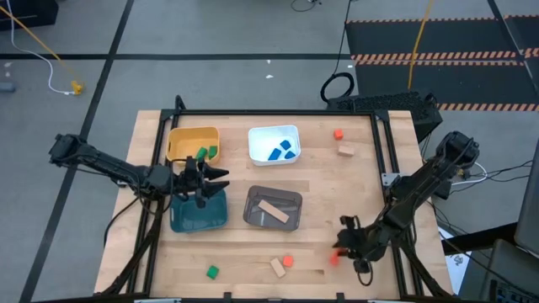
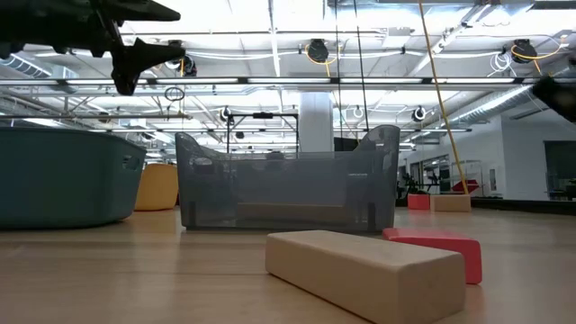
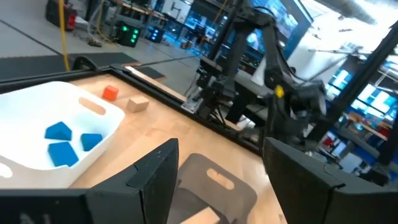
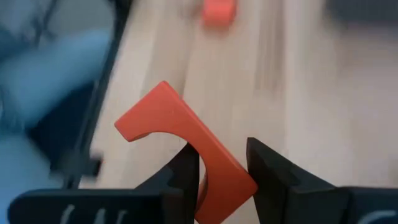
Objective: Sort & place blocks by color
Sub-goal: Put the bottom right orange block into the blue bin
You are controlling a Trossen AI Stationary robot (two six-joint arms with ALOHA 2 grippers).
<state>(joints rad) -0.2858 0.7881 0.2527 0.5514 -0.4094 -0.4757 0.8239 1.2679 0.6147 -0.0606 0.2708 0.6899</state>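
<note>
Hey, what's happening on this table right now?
Two robot arms are sorting small blocks into bins by color. The right gripper is shut on a red-orange arch block near the table's front right. The left gripper hangs open over the teal bin. Green blocks sit in the yellow bin, blue blocks in the white bin.

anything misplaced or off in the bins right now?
Nothing stands out. Green blocks sit in the yellow bin, blue blocks in the white bin, a tan bar in the grey bin. The right gripper is shut on the red-orange arch; the other loose blocks lie unsorted.
</note>
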